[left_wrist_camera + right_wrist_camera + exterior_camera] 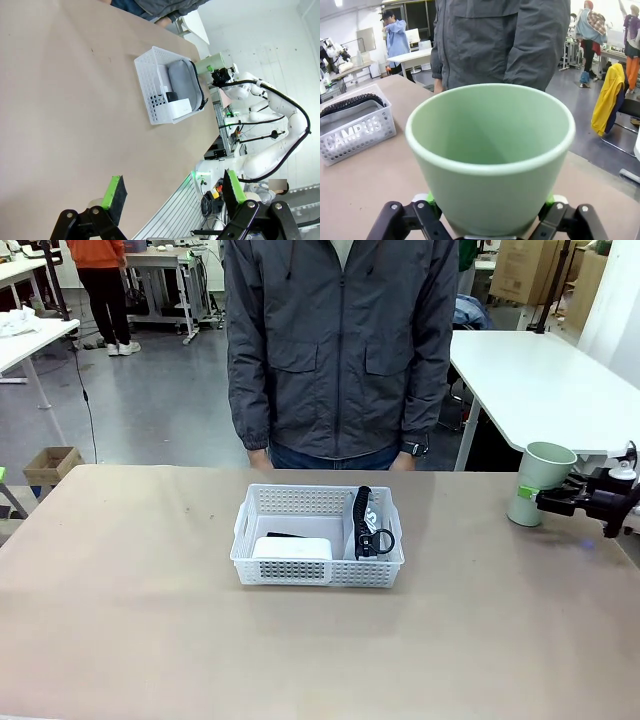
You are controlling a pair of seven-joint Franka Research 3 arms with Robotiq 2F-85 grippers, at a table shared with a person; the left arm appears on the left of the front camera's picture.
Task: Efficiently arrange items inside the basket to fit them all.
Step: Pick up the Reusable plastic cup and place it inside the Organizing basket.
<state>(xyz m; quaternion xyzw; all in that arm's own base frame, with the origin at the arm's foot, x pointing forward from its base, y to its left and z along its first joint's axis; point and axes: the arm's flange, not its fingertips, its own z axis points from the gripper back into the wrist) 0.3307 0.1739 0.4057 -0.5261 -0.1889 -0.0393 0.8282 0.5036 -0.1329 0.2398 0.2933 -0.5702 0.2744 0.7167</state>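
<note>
At right edge of the front view: pale green cup, upright on the table, well apart from the white perforated basket at centre. Right gripper straddles the cup's lower half; in the right wrist view its green pads flank the wall, contact probably near but unconfirmed. Left gripper, spread wide, empty. Basket contents: grey "CAMPUS" pouch standing along picture-right side, white boxy device front-left, black item behind it, likely the stapler, mostly hidden. Step in hand: gripping the cup. Next: carry it to the remaining free space, rear left.
</note>
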